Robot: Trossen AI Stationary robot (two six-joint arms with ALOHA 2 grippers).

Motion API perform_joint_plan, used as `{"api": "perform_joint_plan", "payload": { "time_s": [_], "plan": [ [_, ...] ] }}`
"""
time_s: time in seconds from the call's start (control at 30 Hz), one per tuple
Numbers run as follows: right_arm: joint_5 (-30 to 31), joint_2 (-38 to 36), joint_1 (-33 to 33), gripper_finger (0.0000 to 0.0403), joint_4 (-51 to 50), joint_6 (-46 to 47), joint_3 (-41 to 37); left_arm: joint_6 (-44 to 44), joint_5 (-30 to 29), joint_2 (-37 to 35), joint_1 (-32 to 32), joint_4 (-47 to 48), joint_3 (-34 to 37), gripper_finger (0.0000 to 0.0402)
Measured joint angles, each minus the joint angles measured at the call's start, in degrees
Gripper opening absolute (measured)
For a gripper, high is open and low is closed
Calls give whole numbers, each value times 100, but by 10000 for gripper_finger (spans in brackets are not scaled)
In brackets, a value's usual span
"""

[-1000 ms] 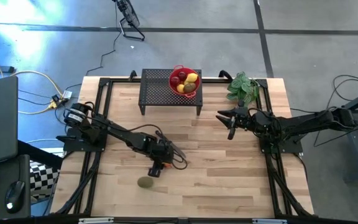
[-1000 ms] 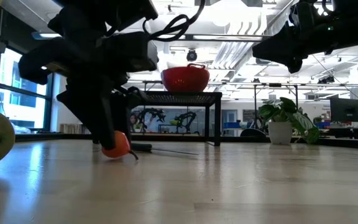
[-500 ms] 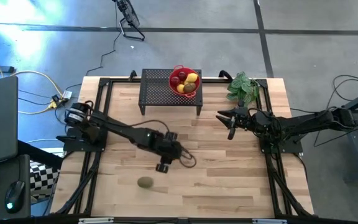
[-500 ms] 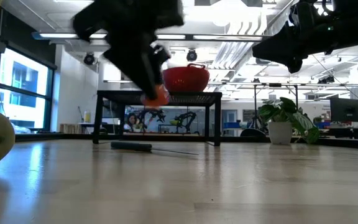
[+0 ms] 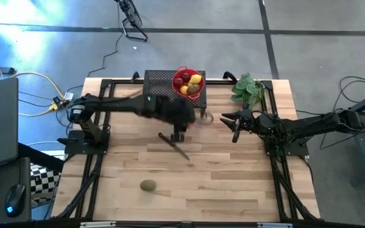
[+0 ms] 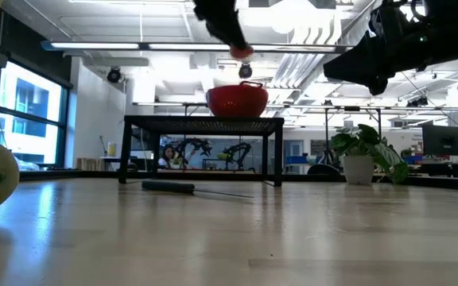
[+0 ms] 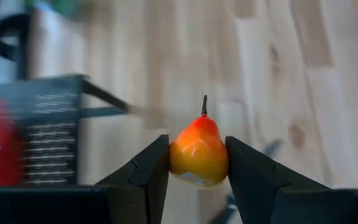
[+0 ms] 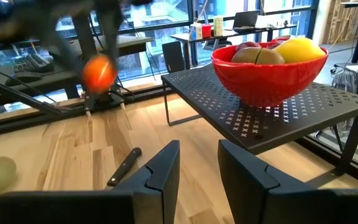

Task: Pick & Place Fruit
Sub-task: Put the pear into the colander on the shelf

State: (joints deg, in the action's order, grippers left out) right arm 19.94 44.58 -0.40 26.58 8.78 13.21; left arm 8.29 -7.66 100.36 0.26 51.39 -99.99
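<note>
Orange pear-shaped fruit point(image 7: 198, 151) clamped in left gripper point(image 7: 197, 163) jaws

A bowl point(image 5: 188, 83) of fruit point(image 5: 189, 82) sits on a perforated stand point(image 5: 163, 90) at the table's point(image 5: 233, 183) far edge, a leafy plant point(image 5: 246, 88) to its right. A knife point(image 5: 173, 144) lies on the boards before the stand; nearer the front, left of centre, rests a kiwi point(image 5: 147, 185). The left gripper point(image 7: 197, 163), raised just beside the bowl, holds a small stemmed fruit point(image 7: 198, 152); the right gripper point(image 5: 236, 120) hangs below the plant.
</note>
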Motion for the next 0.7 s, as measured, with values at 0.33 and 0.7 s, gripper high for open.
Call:
{"api": "perform_joint_plan", "payload": {
  "time_s": [0.33, 0.7],
  "plan": [
    [1, -1, 0, 103, -26, 0, -1, 213, -7, 0, 1337, 346, -1189, 141],
    [4, 0, 1, 103, -32, -1, -2, -800, 222, 11, 2460, 293, -1045, 141]
  ]
}}
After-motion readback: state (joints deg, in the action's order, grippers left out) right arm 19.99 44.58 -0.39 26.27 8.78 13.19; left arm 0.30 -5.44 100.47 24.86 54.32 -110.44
